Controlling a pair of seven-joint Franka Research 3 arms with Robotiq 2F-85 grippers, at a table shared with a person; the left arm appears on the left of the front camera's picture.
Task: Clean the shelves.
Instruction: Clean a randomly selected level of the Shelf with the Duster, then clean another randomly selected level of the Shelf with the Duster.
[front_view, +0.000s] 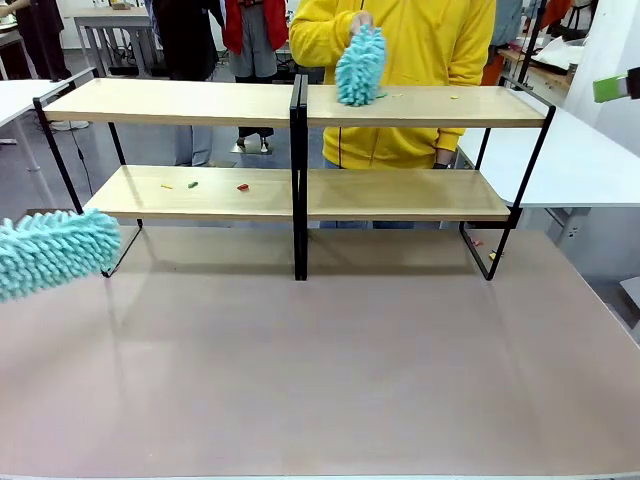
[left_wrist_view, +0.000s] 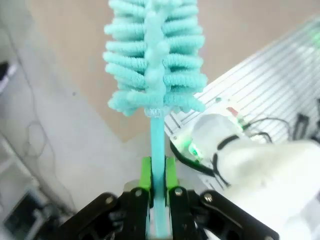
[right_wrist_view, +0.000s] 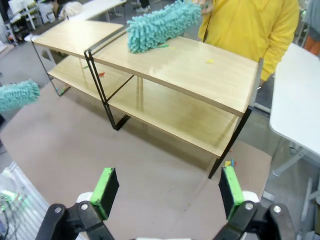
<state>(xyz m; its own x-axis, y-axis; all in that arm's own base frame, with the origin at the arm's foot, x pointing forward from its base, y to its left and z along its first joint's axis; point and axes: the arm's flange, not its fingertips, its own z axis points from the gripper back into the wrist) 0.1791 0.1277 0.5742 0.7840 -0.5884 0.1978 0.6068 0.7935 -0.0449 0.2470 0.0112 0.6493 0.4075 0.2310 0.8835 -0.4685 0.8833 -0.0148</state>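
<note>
Your left gripper (left_wrist_view: 157, 175) is clamped tight on the thin handle of a teal duster (left_wrist_view: 155, 60), whose fluffy head stands straight out beyond the pads. In the front view that head hangs above the worktop (front_view: 330, 370) at its left edge, pointing roughly towards the middle. The shelves (front_view: 170, 102) lie ahead of it and to its right, with the long boards running across the worktop from side to side and a black centre post splitting them. The lower left board is the nearest part, and a few small coloured scraps (front_view: 242, 187) sit on it, so I judge this arm is the one placed to reach them by sweeping along the board's length. Your right gripper (right_wrist_view: 167, 190) hovers high off the right end of the rack with its jaws spread wide and nothing between them. On the upper right board the person's hand (front_view: 360, 22) presses a second duster (front_view: 360, 65) down. Plain white tables flank the rack.
</note>
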